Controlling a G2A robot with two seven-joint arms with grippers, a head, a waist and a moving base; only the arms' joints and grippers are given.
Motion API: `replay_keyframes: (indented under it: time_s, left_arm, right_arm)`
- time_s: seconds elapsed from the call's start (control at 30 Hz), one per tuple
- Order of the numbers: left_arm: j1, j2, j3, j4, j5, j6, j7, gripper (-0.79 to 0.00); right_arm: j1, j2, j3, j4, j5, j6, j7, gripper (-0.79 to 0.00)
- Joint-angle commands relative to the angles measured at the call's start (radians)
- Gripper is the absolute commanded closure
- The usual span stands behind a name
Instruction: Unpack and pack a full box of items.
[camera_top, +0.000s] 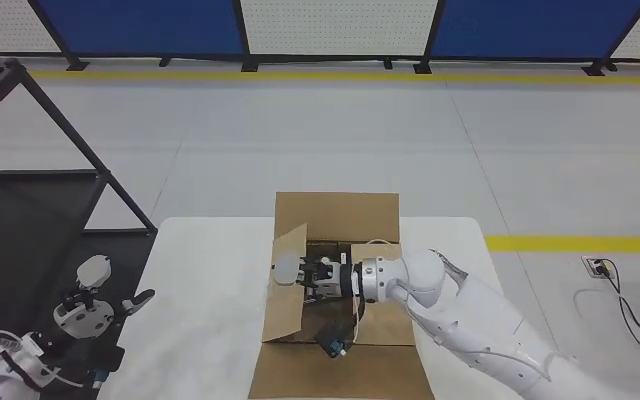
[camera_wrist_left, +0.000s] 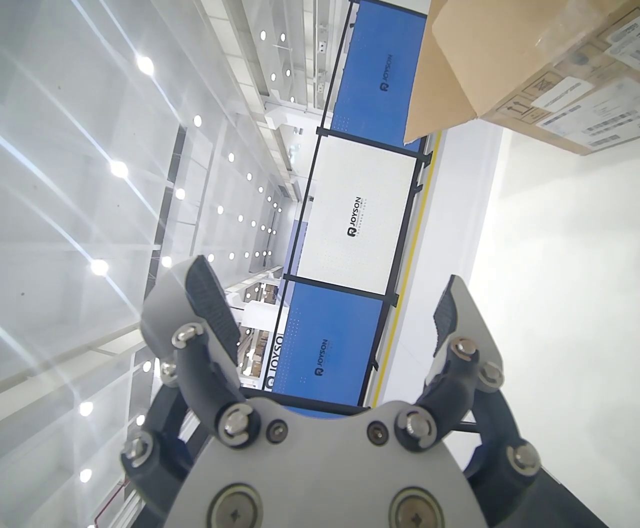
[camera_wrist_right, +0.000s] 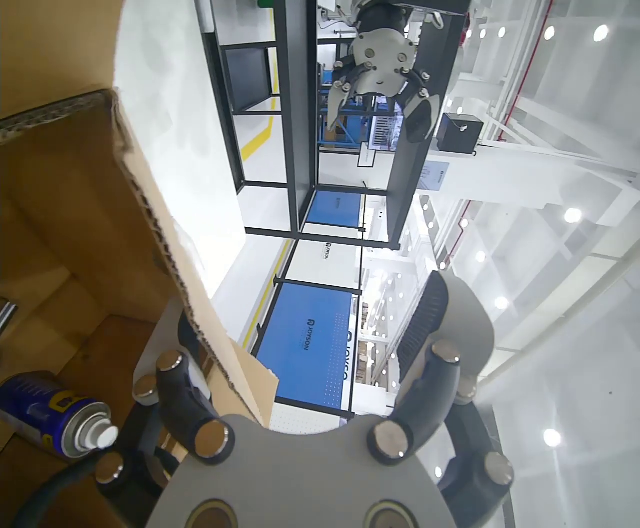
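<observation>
Straddling box flap (camera_wrist_right: 80, 170), right end effector (camera_wrist_right: 310, 305) spread wide; left end effector (camera_wrist_left: 327, 275) open, empty; stickers (camera_wrist_left: 595, 107) illegible.

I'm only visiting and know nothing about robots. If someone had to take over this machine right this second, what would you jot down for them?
Right hand: open, straddling the upright side flap of the cardboard box, one finger on each side.
Left hand: open, holding nothing, off to the side of the table.
Things: the box sits on the table with only its front and back flaps fully open; a blue spray can lies inside.
Done: box partly opened.
Left: finish opening the box, take out the can and whatever else is inside, then pack it all back.
</observation>
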Motion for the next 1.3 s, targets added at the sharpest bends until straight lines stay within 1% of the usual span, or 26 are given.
replay_keyframes:
  time_s: [0.0,0.17,0.27,0.5,0.53,0.6,0.97,1.07,1.17,1.27]
  left_arm:
    - [0.0,-0.001,0.003,0.003,-0.003,-0.002,0.0,-0.785]
    - [-0.003,-0.002,0.01,0.007,-0.004,-0.005,-0.001,-0.785]
    - [-0.004,-0.003,0.013,0.01,-0.008,-0.007,-0.002,-0.785]
    - [0.009,-0.005,-0.002,0.016,-0.02,0.002,0.004,-0.785]
    - [0.012,-0.005,-0.005,0.015,-0.023,0.003,0.005,-0.785]
    - [0.015,-0.005,-0.008,0.015,-0.027,0.002,0.006,-0.785]
    - [0.021,-0.006,-0.006,0.009,-0.021,-0.004,0.014,-0.785]
    - [0.022,-0.006,-0.005,0.008,-0.023,-0.004,0.01,-0.785]
    - [0.025,-0.007,-0.005,-0.009,-0.019,-0.011,-0.016,-0.785]
    - [0.03,-0.009,-0.007,-0.017,-0.021,-0.011,-0.043,-0.785]
  right_arm:
    - [0.002,-0.006,0.005,-0.014,-0.002,-0.005,0.018,-0.785]
    - [0.012,-0.026,-0.001,-0.067,-0.035,-0.02,0.066,-0.785]
    - [0.023,-0.046,-0.019,-0.072,-0.053,-0.029,0.086,-0.785]
    - [0.057,-0.123,-0.081,0.003,-0.041,-0.061,0.161,-0.785]
    - [0.062,-0.14,-0.092,0.022,-0.03,-0.07,0.166,-0.785]
    - [0.074,-0.159,-0.103,0.049,-0.019,-0.078,0.156,-0.785]
    - [0.074,-0.159,-0.103,0.049,-0.019,-0.078,0.156,-0.785]
    - [0.051,-0.16,-0.099,0.033,-0.014,-0.066,0.169,-0.785]
    - [0.033,-0.17,-0.092,0.033,0.0,-0.061,0.192,-0.785]
    - [0.034,-0.189,-0.091,0.043,0.011,-0.069,0.216,-0.785]
